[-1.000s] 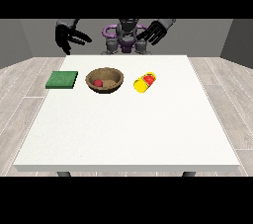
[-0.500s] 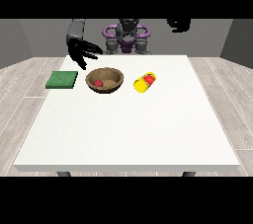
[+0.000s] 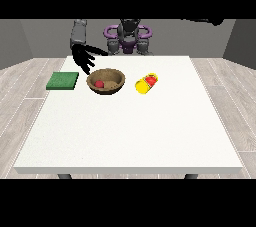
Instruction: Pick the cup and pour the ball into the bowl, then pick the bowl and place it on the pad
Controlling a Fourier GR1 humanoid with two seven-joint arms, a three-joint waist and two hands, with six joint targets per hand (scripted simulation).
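A brown wooden bowl (image 3: pixel 116 84) stands on the white table (image 3: pixel 130 126) toward the far left, with a red ball (image 3: pixel 99 84) inside it. A yellow cup (image 3: pixel 146 83) with a red band lies on its side to the bowl's right. A green pad (image 3: pixel 63 80) lies flat left of the bowl. The hand at the view's left (image 3: pixel 84 57) hangs just behind and left of the bowl's rim, fingers spread and open, holding nothing. The hand at the view's right (image 3: pixel 216 21) is raised high at the top right edge, only partly visible.
The robot's torso (image 3: pixel 128 38) stands behind the table's far edge. The near half of the table shows bare white surface. Grey wooden floor surrounds the table.
The hand at the view's left has come down and forward toward the bowl's far left rim. The hand at the view's right has risen and swung outward to the top right.
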